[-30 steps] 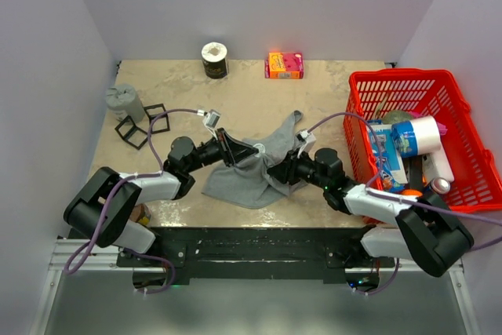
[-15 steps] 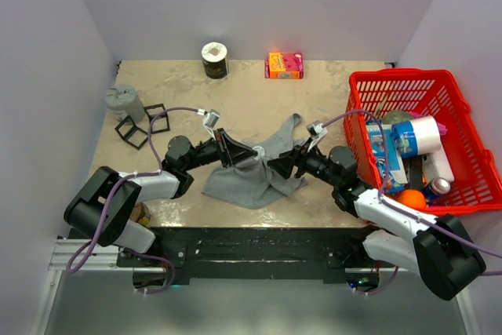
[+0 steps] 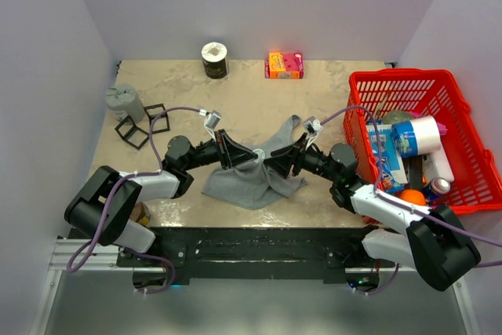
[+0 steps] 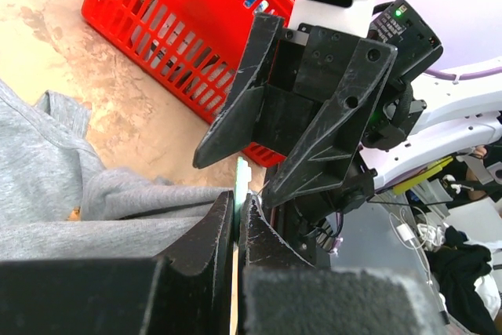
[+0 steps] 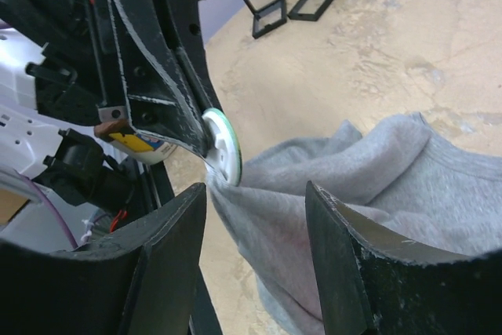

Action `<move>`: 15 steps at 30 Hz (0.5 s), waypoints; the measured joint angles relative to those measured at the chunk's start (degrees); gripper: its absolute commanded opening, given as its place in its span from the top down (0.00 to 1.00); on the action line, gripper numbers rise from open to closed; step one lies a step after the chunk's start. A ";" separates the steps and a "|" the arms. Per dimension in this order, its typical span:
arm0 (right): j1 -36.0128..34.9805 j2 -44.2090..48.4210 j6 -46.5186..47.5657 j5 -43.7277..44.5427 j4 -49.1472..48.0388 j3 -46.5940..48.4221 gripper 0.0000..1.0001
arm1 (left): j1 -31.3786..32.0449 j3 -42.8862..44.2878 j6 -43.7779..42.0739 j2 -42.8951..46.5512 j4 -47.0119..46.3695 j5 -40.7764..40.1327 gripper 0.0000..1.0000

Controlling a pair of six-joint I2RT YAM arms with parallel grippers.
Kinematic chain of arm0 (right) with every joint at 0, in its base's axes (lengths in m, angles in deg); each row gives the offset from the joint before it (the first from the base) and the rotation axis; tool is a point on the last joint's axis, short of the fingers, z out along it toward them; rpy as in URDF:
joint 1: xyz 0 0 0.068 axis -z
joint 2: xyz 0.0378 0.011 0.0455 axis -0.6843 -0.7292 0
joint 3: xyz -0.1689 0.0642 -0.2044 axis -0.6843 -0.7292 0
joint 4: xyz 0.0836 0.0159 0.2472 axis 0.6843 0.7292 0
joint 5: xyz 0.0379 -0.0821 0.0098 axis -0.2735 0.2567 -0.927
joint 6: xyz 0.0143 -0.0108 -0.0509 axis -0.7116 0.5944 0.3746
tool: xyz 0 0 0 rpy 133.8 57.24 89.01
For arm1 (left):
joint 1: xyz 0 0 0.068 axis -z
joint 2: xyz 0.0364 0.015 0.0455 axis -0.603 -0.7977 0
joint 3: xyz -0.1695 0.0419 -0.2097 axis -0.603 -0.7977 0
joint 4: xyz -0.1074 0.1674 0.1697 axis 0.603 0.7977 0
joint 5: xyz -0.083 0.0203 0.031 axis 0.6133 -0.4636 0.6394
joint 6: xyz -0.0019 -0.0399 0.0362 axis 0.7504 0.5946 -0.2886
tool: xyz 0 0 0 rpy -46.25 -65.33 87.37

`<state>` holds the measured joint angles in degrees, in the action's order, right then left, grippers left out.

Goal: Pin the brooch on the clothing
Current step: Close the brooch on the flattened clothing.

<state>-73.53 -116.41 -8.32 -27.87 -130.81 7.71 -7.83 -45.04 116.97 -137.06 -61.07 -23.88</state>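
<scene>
Left gripper (image 3: 252,153) pinched shut on clothing (image 3: 243,184) fold, with a white green-rimmed disc (image 5: 223,154) at its tips. We note right gripper (image 3: 271,165) spread wide, empty, just beside at 4 o'clock.

A beige table (image 3: 337,88) bears grey clothing (image 3: 243,186), red basket (image 3: 404,76), pink box (image 3: 284,65).

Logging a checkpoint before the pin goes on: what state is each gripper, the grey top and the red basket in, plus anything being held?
Left gripper, shut on a small round white disc with green rim and cloth.
Right gripper, open, jaws apart.
Grey knit tank top, crumpled on the table, one fold lifted.
Red plastic basket, upright, filled with items.
</scene>
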 measured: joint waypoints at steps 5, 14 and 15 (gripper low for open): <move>0.00 -0.35 -0.59 -1.51 -2.58 0.33 0.46 | -0.02 0.00 0.11 -0.11 -0.15 0.55 1.00; 0.00 -3.08 -1.16 -2.45 -5.16 1.07 0.50 | -0.02 0.00 1.25 -0.63 -1.57 0.90 1.00; 0.00 -3.39 -1.25 -2.71 -5.42 1.07 0.50 | 0.00 0.00 1.36 -0.70 -1.73 0.94 1.00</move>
<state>-73.53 -119.80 -9.56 -30.58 -136.23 8.78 -7.83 -45.04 118.33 -137.76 -62.79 -22.94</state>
